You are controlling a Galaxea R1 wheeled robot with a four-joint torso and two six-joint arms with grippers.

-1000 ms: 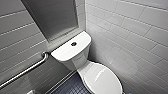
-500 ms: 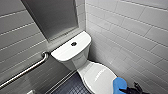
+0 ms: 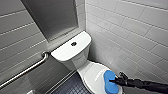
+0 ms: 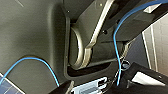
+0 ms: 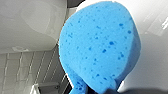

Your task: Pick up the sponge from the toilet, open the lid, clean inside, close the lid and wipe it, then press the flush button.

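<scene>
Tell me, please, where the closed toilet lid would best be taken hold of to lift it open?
Probably the lid's free front edge, away from the tank, approached from the bowl's front with a finger under the rim. It lies flat and smooth, apparently hinged at the tank end, so only the edge offers purchase. The right gripper holds the sponge above it.

The right arm (image 3: 147,85) is long, thin and black, and its hand (image 3: 117,80) is black too. The left wrist view shows a big dark grey plate (image 4: 30,32), a shiny silver bent bar (image 4: 96,32), thin blue cables (image 4: 115,42) and a small white part (image 4: 87,88).
</scene>
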